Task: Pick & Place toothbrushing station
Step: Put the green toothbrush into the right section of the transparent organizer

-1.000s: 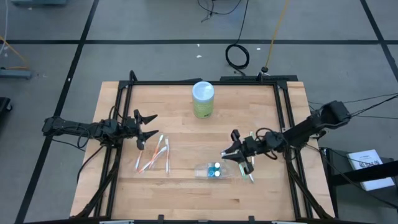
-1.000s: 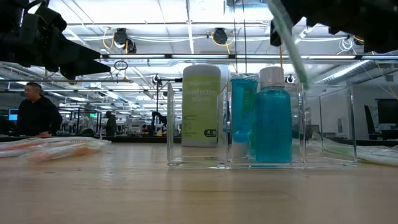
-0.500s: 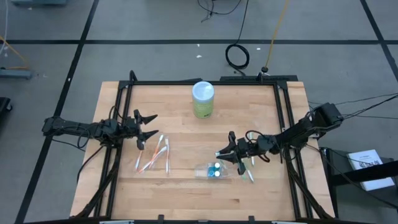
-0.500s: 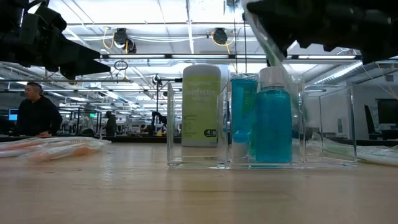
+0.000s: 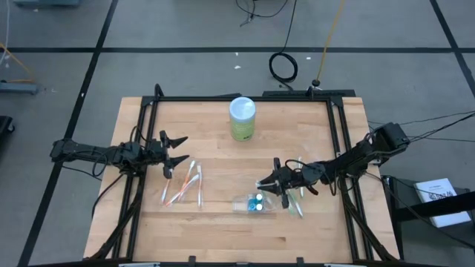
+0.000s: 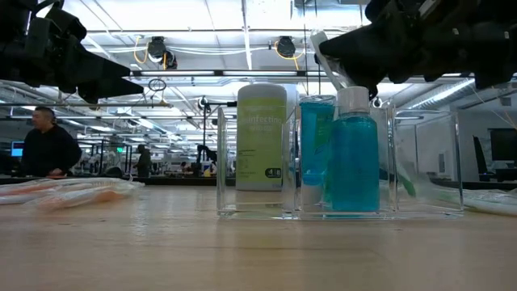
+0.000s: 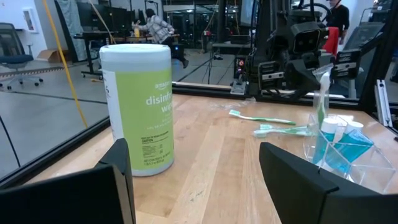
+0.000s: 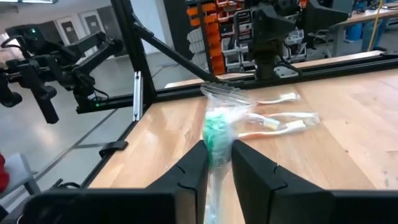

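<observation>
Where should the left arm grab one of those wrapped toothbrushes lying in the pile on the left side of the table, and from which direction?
Probably the handle's middle, coming straight down from above. The wrapped toothbrushes lie flat on the table, fanned out and partly overlapping, so a side approach would nudge the neighbours. The outermost one looks easiest, jaws across its narrow width. The left gripper hangs open just beside the pile.

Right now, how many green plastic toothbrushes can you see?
4 green toothbrushes: one wrapped, held by the right gripper over the clear acrylic organizer; three loose on the wooden table nearby. Others may be hidden.
</observation>
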`<action>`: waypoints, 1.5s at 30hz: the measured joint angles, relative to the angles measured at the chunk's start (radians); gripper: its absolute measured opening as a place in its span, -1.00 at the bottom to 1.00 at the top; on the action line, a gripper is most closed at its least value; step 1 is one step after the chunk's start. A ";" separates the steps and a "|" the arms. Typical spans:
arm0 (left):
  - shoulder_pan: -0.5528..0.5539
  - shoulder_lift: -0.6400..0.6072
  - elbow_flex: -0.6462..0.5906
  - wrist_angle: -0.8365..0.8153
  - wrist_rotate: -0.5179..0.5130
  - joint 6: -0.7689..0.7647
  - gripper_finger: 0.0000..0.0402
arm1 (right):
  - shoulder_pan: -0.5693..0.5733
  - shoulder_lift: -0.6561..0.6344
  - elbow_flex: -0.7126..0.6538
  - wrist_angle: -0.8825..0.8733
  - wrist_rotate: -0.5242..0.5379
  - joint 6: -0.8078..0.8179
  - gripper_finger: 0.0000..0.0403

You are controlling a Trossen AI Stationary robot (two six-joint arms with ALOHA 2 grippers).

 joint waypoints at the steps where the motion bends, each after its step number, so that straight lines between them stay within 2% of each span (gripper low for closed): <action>1: 0.000 0.000 0.000 0.000 0.000 0.000 0.12 | 0.000 0.000 0.000 0.002 0.000 0.000 -0.65; 13: 0.000 0.000 0.000 0.000 0.000 0.000 0.12 | 0.000 -0.009 0.000 0.006 -0.030 -0.027 -0.10; 20: 0.000 0.000 0.000 0.000 0.000 0.000 0.12 | 0.000 -0.128 -0.001 -0.090 -0.028 -0.083 0.09; 23: 0.000 0.000 0.000 0.000 0.000 0.000 0.12 | 0.000 -0.229 -0.001 -0.221 0.002 -0.086 0.11; 26: 0.000 0.000 0.000 0.000 0.000 0.000 0.12 | 0.000 -0.353 0.000 -0.438 0.166 -0.061 0.09; 30: 0.000 0.000 0.000 0.000 0.000 0.000 0.12 | -0.010 -0.505 0.003 -0.822 0.409 0.125 0.05; 32: 0.000 0.000 0.000 0.000 0.000 0.000 0.12 | -0.028 -0.556 0.018 -1.026 0.465 0.272 0.04; 35: 0.000 0.000 0.000 0.000 0.000 0.000 0.12 | -0.065 -0.582 0.026 -1.260 0.461 0.486 0.02; 39: 0.000 0.000 0.000 0.000 0.000 0.000 0.12 | -0.129 -0.554 0.027 -1.479 0.329 0.713 0.00; 42: 0.000 0.000 0.000 0.000 0.000 0.000 0.12 | -0.178 -0.509 0.027 -1.591 0.239 0.806 -0.03; 45: 0.000 0.000 0.000 0.000 0.000 0.000 0.12 | -0.216 -0.461 0.027 -1.629 0.234 0.834 -0.05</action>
